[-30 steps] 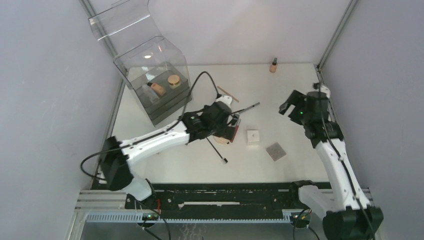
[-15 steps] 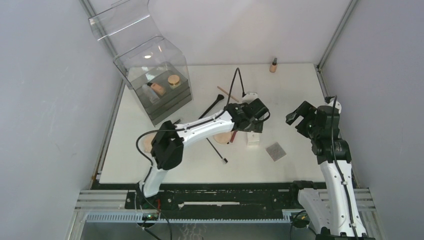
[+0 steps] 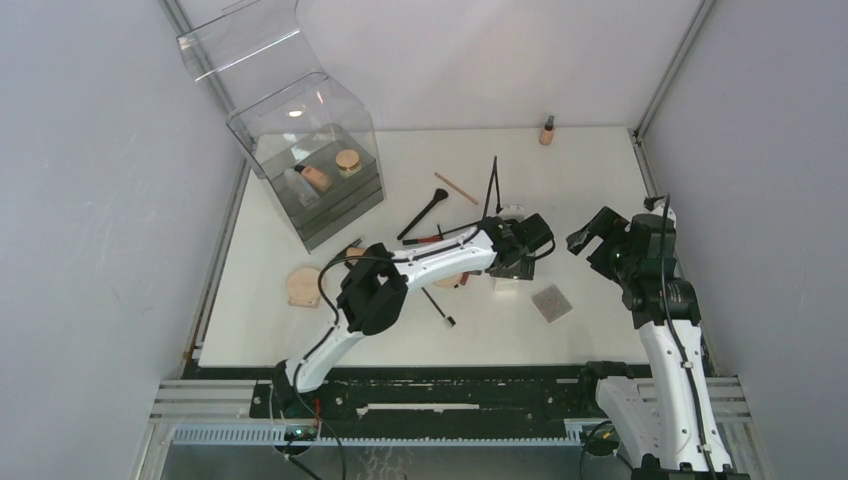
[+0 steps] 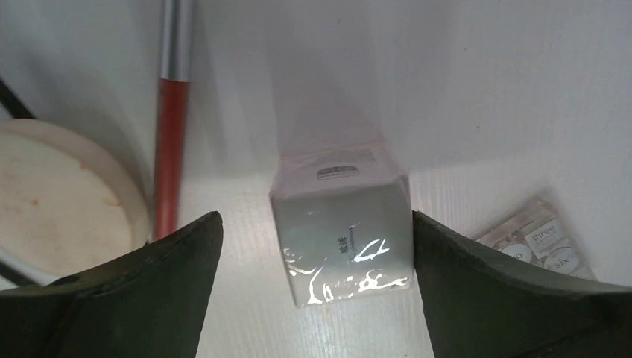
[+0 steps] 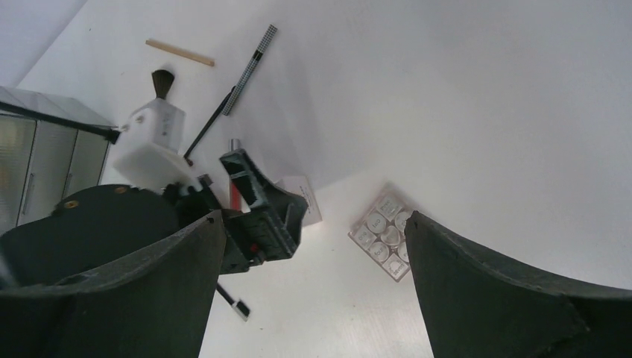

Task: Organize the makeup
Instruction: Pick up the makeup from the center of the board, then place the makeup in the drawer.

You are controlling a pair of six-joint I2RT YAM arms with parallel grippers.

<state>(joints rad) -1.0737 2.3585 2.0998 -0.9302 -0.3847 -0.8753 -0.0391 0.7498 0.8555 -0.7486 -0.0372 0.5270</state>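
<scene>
A white cube box wrapped in shiny film stands on the table between the fingers of my open left gripper. Its right side is close against the right finger and the left finger is well apart. In the top view the left gripper hangs over the box. A red lip tube and a round tan compact lie just left of it. My right gripper is open and empty above the table, right of a small clear palette.
A big clear drawer box stands at the back left with a bottle and a jar inside. A second compact, black brushes, a wooden stick and a small beige bottle are spread over the table.
My left arm swung right from over the compact to straddle the white cube box. My right arm drew back a little toward the near right. Both grippers stayed open.
</scene>
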